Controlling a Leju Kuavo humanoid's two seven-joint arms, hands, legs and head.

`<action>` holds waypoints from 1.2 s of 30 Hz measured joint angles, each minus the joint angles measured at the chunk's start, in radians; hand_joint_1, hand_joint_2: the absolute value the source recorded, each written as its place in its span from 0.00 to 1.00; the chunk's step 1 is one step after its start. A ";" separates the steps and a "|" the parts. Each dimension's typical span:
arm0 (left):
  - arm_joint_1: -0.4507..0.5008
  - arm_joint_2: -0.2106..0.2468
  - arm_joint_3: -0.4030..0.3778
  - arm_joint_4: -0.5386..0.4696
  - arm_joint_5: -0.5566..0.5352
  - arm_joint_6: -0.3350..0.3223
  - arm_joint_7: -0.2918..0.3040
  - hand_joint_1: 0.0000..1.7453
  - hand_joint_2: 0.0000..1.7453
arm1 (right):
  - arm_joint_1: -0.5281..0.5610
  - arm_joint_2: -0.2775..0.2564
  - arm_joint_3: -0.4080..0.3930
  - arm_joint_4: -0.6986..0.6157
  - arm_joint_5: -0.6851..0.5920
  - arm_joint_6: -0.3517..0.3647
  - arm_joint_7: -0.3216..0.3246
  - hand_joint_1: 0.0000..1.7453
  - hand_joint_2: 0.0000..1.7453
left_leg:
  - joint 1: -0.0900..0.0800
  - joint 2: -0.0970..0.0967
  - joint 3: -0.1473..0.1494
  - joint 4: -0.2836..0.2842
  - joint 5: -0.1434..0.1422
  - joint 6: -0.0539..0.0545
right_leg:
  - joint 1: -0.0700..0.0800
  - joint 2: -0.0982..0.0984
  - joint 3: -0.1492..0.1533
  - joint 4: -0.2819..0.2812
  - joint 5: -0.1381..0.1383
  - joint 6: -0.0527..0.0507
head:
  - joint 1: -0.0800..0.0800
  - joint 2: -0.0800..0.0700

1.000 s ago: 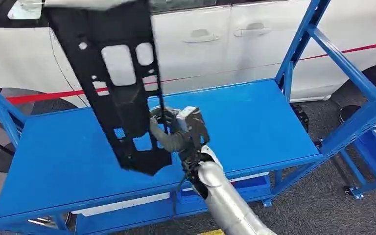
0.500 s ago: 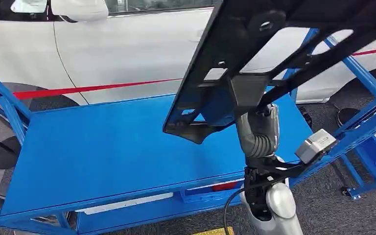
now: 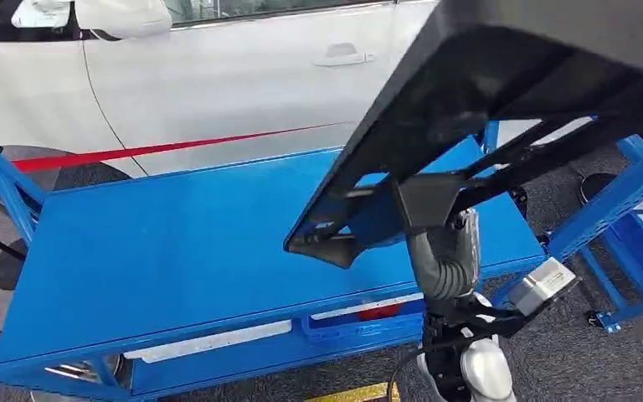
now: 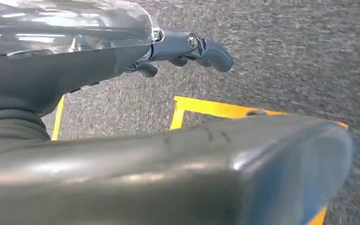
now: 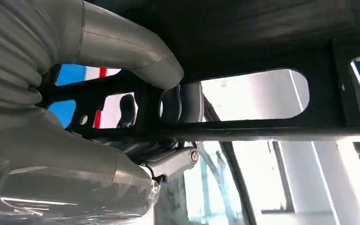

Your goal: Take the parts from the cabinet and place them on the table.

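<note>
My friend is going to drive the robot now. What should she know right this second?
Right hand: grips the black panel with cutouts, its thumb and fingers closed on one of the panel's bars.
Left hand: hangs over grey carpet with yellow floor marking, holding nothing, fingers curled.
Panel: raised and tilted above the right part of the blue cabinet shelf, not touching it.
Done: part is out.
Left: carry it to the table, lower it flat and let go. A white car stands just behind the shelf, so swing with care.
</note>
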 joint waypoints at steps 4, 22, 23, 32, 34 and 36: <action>0.001 0.002 0.000 0.001 0.000 0.006 0.015 0.00 0.00 | 0.059 -0.002 -0.007 -0.019 -0.015 0.043 -0.045 1.00 1.00 | -0.011 -0.032 0.060 -0.125 0.028 0.018 | -0.001 0.024 -0.013 0.002 0.024 0.023 | 0.000 0.000; 0.004 0.000 -0.002 0.001 0.008 0.018 0.071 0.00 0.00 | 0.216 -0.051 -0.097 -0.028 -0.044 0.059 -0.137 1.00 1.00 | -0.006 0.122 -0.063 -0.099 0.119 -0.008 | -0.009 -0.070 0.106 -0.008 -0.088 0.014 | 0.004 0.000; 0.006 0.002 -0.003 0.001 0.008 0.018 0.072 0.00 0.00 | 0.224 -0.052 -0.113 -0.031 -0.043 0.056 -0.137 1.00 1.00 | -0.005 0.071 -0.075 -0.067 0.075 -0.012 | -0.010 -0.060 0.095 -0.008 -0.077 0.007 | 0.004 0.000; 0.012 0.011 -0.019 0.001 -0.001 0.011 0.058 0.00 0.00 | 0.262 -0.062 -0.241 -0.045 -0.035 0.017 -0.138 1.00 1.00 | -0.018 -0.059 0.089 -0.099 0.002 0.049 | 0.001 0.059 -0.016 0.002 0.015 0.000 | 0.003 0.000; 0.013 0.016 -0.021 0.001 -0.001 0.010 0.054 0.00 0.00 | 0.263 -0.067 -0.267 -0.047 -0.035 0.012 -0.138 1.00 1.00 | -0.019 -0.064 0.102 -0.138 0.003 0.040 | -0.001 0.077 -0.021 -0.003 0.034 0.016 | 0.004 0.000; 0.010 0.016 -0.024 0.001 -0.004 0.010 0.053 0.00 0.00 | 0.266 -0.072 -0.289 -0.047 -0.034 -0.001 -0.138 1.00 1.00 | -0.028 -0.045 0.101 -0.145 0.015 0.047 | -0.007 0.104 -0.025 -0.014 0.056 0.033 | 0.004 0.000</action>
